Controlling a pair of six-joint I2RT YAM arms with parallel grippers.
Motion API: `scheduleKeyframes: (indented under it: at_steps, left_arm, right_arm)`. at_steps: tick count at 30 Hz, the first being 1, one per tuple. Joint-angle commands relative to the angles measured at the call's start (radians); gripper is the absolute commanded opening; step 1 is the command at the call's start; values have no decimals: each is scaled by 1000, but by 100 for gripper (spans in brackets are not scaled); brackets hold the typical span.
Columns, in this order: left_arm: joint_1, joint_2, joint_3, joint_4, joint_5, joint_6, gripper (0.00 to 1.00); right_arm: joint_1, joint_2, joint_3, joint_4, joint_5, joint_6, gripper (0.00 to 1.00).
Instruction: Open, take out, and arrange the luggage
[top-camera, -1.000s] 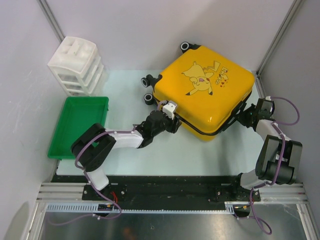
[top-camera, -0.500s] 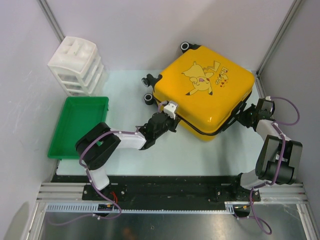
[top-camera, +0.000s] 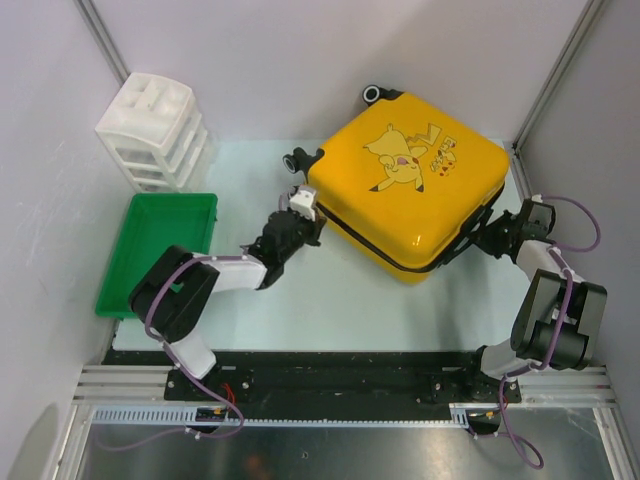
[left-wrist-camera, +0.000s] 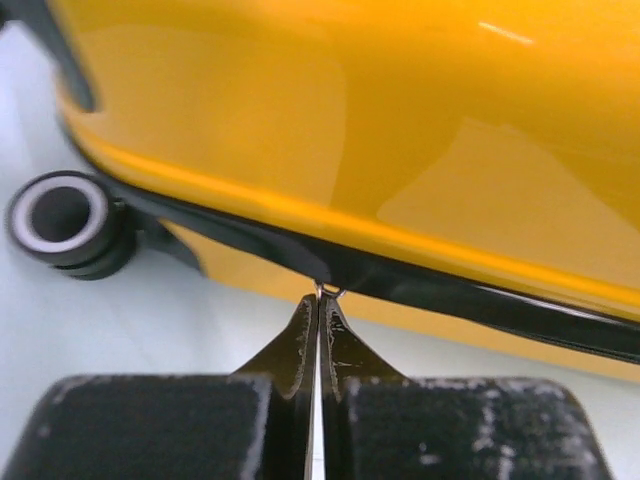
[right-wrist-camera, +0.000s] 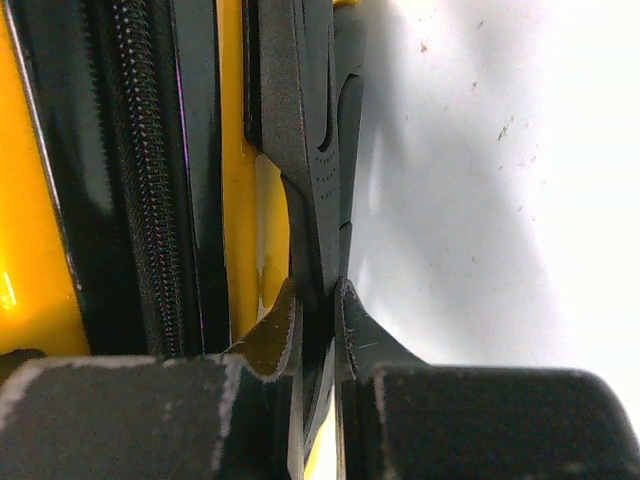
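Note:
The yellow luggage (top-camera: 410, 190) lies flat at the back right of the table, Pikachu print facing up and lid down. My left gripper (top-camera: 303, 207) is at its near-left corner, by the wheels. Its fingertips (left-wrist-camera: 320, 296) are shut on the small metal zipper pull (left-wrist-camera: 329, 291) hanging from the black zipper trim (left-wrist-camera: 480, 300). A black wheel (left-wrist-camera: 60, 215) shows to the left of it. My right gripper (top-camera: 496, 238) is at the luggage's right side. It (right-wrist-camera: 325, 292) is shut on a black side handle (right-wrist-camera: 312, 150), beside the zipper teeth (right-wrist-camera: 140, 180).
A green tray (top-camera: 160, 250) sits at the left of the table. A white drawer unit (top-camera: 155, 130) stands behind it, against the left wall. The enclosure's walls stand close on the left, back and right. The right arm is close to the right wall.
My left gripper has closed and slid to the left along the luggage's near edge toward the wheels. The right arm has barely moved.

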Motion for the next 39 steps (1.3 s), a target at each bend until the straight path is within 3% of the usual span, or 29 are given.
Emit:
scheduleKeyframes:
  at_steps: [1,5,6,8,16,19,23,28,31,32,35,39]
  left_arm:
    - [180,-5,77,-15,-9,108,0]
    - [301,101,225,-25,119,156,0]
    - [350,127,255,-24,223,139,0]
    - [369,195,357,-24,282,143,0]
    - [390,330,561,13,403,465,0]
    - [392,399,604,96,428,582,0]
    - [369,471,587,353,523,708,0]
    - [305,566,633,572,526,835,0]
    - [292,608,656,602,488,881,14]
    - [295,593,648,600,483,881,33]
    - [314,521,520,602,515,941,61]
    - [378,279,265,590,607,955,75]
  right_arm:
    - [-64,-1,-3,-84,-13,-72,0]
    - [-73,22,29,-114,7,-133,0]
    - [-75,31,41,-124,13,-156,0]
    - [-76,68,81,-150,36,-178,0]
    - [-82,169,179,-217,97,-256,0]
    - [-87,189,199,-220,104,-268,0]
    - [-84,213,218,-228,97,-280,0]
    - [-82,240,235,-225,88,-282,0]
    - [-78,243,244,-233,78,-282,0]
    - [-75,241,245,-234,76,-282,0]
    - [-76,230,253,-234,67,-284,0]
    - [-76,212,259,-233,59,-287,0]
